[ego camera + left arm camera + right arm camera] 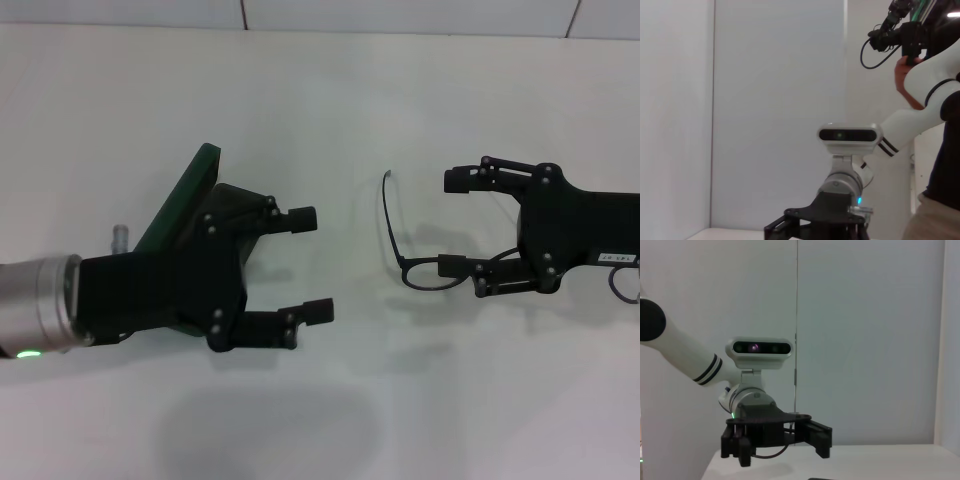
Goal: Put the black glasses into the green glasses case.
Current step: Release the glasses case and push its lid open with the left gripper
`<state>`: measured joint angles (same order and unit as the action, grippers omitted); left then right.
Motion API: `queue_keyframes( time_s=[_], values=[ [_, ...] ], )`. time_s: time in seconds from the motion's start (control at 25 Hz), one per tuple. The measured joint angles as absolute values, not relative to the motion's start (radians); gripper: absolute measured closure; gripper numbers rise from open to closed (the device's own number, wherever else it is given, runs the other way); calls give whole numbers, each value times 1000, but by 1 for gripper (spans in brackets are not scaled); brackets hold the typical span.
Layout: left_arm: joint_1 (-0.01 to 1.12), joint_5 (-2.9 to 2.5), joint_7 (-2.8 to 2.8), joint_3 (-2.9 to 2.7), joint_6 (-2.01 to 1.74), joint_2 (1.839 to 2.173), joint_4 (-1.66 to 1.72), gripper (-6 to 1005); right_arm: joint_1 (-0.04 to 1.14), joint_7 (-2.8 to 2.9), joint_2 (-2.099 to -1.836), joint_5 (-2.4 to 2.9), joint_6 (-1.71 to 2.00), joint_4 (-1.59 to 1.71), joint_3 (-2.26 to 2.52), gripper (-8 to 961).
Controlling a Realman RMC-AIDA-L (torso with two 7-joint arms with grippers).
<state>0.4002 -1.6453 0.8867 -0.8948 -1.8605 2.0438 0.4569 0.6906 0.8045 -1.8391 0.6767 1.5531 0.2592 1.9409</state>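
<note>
Matt white table (320,100); thin glossy black glasses (400,245) frame.

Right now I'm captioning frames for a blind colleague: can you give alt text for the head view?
On a white table, two open grippers face each other: the left gripper above the green glasses case, the right gripper over the black glasses.

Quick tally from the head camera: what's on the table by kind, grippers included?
Glasses: 1, the black glasses
Cases: 1, the green glasses case, partly under the left arm
Grippers: 2, the left gripper and the right gripper, both open
Total: 4
</note>
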Motion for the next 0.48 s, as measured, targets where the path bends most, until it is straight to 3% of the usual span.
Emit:
queue_keyframes(
  time_s=[0.48],
  values=[
    [416, -1574, 897, -889, -1822, 2056, 450, 146, 695, 804, -1829, 695, 1541, 254, 1918, 81]
  ],
)
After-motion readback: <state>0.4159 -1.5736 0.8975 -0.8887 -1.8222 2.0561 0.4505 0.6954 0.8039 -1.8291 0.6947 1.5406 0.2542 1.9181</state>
